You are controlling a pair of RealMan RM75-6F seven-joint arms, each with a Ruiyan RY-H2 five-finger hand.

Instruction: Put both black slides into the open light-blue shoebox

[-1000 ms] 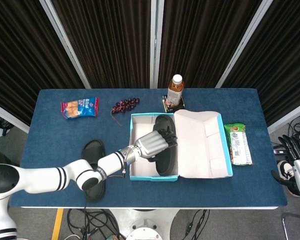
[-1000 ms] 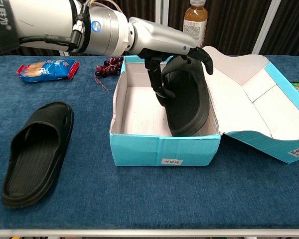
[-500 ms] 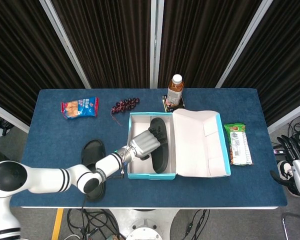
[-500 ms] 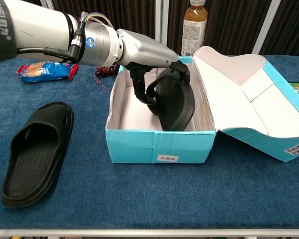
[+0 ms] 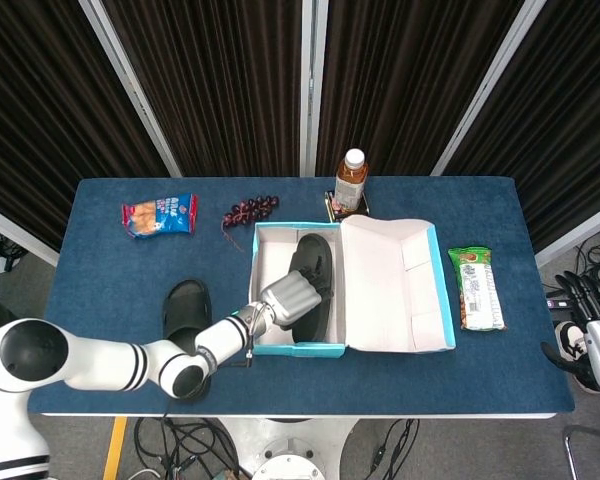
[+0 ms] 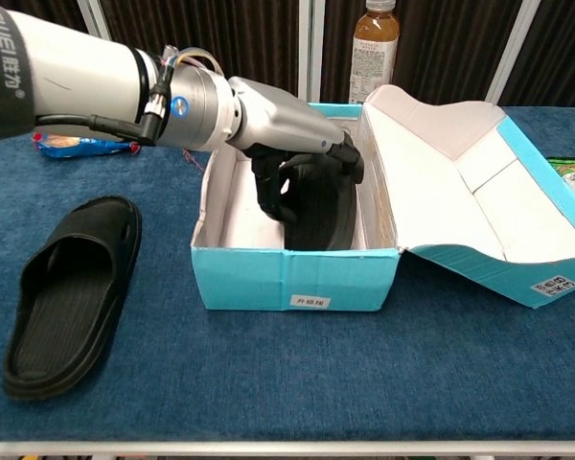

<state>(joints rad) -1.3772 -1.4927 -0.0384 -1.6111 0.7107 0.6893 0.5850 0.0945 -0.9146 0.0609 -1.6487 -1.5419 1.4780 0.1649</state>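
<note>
Head view only: green snack packet (image 5: 477,289) near right table edge, dark grape bunch (image 5: 248,211) toward far edge, right hand (image 5: 587,300) off beyond table's right edge, finger state not determinable. Chest view only: side aspect of left hand (image 6: 302,153) reaching over near-left wall of light-blue shoebox (image 6: 297,278).

Left hand fingers (image 6: 271,187) found curled down around edge of first black slide (image 6: 324,198), gripping it inside the box. Slide tilted, leaning toward right inner wall, toe toward far end. Box lid (image 6: 479,192) laid open to the right. Box positioned at table centre, slightly toward near edge.

Second black slide (image 6: 65,292) lying flat, sole down, near left near corner of table (image 6: 287,402), well apart from box, untouched.

Counted: two black slides, one boxed, one outside. One shoebox. One tea bottle (image 5: 351,182) standing upright just beyond box's far wall. One blue-red snack bag (image 5: 160,215) toward far left corner. One green packet. One grape bunch.
</note>
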